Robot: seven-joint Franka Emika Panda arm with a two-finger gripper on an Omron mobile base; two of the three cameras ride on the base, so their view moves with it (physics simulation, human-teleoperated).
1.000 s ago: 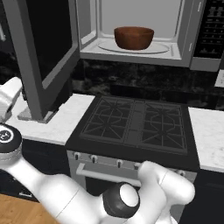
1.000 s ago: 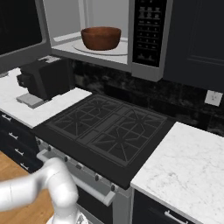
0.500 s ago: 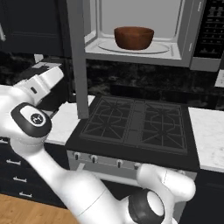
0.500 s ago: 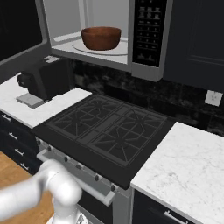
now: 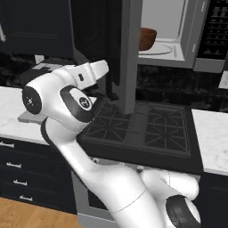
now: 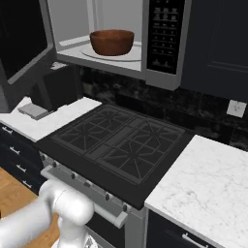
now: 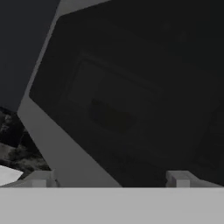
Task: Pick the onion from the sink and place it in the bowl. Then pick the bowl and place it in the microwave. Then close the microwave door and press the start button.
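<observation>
Glass of the microwave door (image 7: 131,100) was what my camera faced, a broad dark pane with its grey frame slanting down the left of it. My gripper (image 7: 109,178) sat right up against that pane, and my two fingertips (image 7: 40,178) stood wide apart with nothing between them; whether they touched the glass I could not tell.

From the left base camera, the microwave door (image 5: 129,53) stood swung out from the microwave (image 5: 178,35), its grey edge reaching down in front of the stove (image 5: 147,129). My hand (image 5: 91,73) was on the side of the door away from the microwave, close against its outer face, with my elbow bent low beside it.

The microwave (image 6: 162,38) cavity lay open. The bowl (image 6: 112,42) sat upright on the round turntable (image 6: 133,52) inside the microwave, near the middle of the cavity, and the dark control strip ran down the microwave's right side. In the left base camera the bowl (image 5: 147,39) was half hidden behind the door's edge. I could not see into the bowl.

A black coffee machine (image 6: 55,89) stood on the white counter (image 6: 53,121), below the microwave and to its left.
</observation>
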